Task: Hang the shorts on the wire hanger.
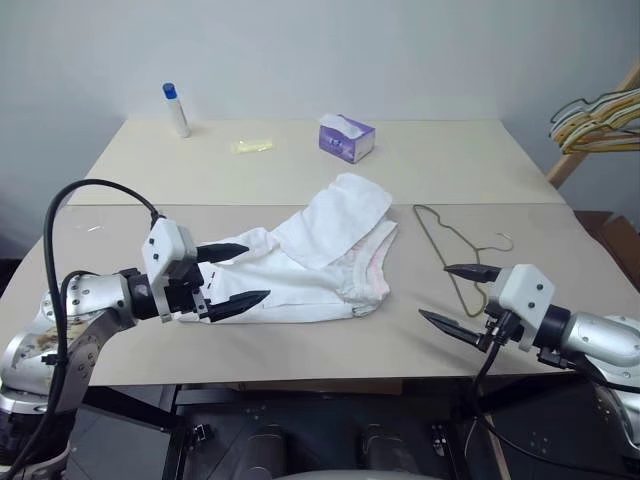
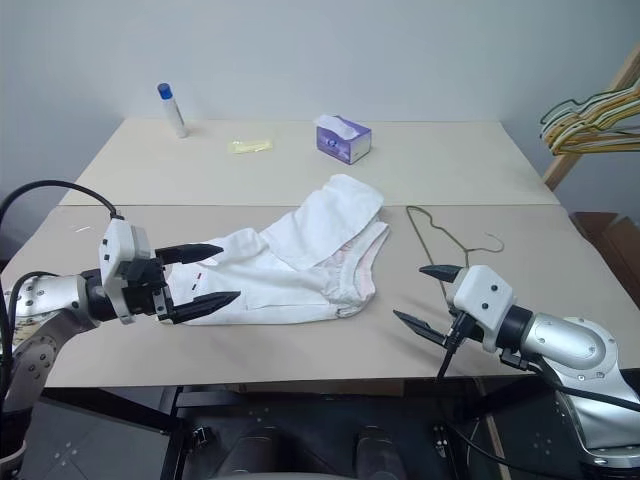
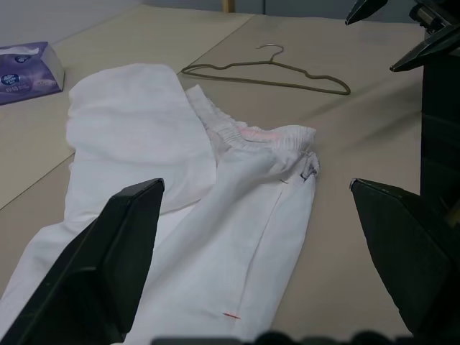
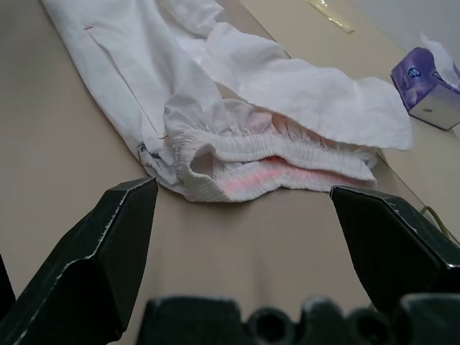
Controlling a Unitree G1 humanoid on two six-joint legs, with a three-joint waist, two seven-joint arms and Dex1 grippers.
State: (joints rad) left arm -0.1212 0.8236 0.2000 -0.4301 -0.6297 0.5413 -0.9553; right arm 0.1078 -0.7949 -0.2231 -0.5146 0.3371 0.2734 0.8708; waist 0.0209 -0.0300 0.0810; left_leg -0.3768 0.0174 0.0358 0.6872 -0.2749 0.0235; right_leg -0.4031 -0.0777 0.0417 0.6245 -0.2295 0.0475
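Note:
The white shorts [image 1: 310, 262] lie flat in the middle of the near table, one leg folded over, the gathered waistband [image 4: 251, 154] with its pink inside facing right. The thin grey-olive wire hanger [image 1: 455, 250] lies flat just right of them, hook toward the far right. My left gripper [image 1: 232, 275] hovers open over the left end of the shorts, nothing between its fingers. Near the front edge, my right gripper [image 1: 458, 296] is open and empty, close to the hanger's near end. The left wrist view looks along the shorts [image 3: 208, 215] toward the hanger [image 3: 269, 70].
A purple tissue box [image 1: 346, 138], a yellow strip [image 1: 251, 146] and a white bottle with a blue cap [image 1: 176, 109] stand on the far table. A bunch of coloured hangers [image 1: 598, 120] hangs on a wooden rack at the far right. A seam [image 1: 300, 205] joins the two tables.

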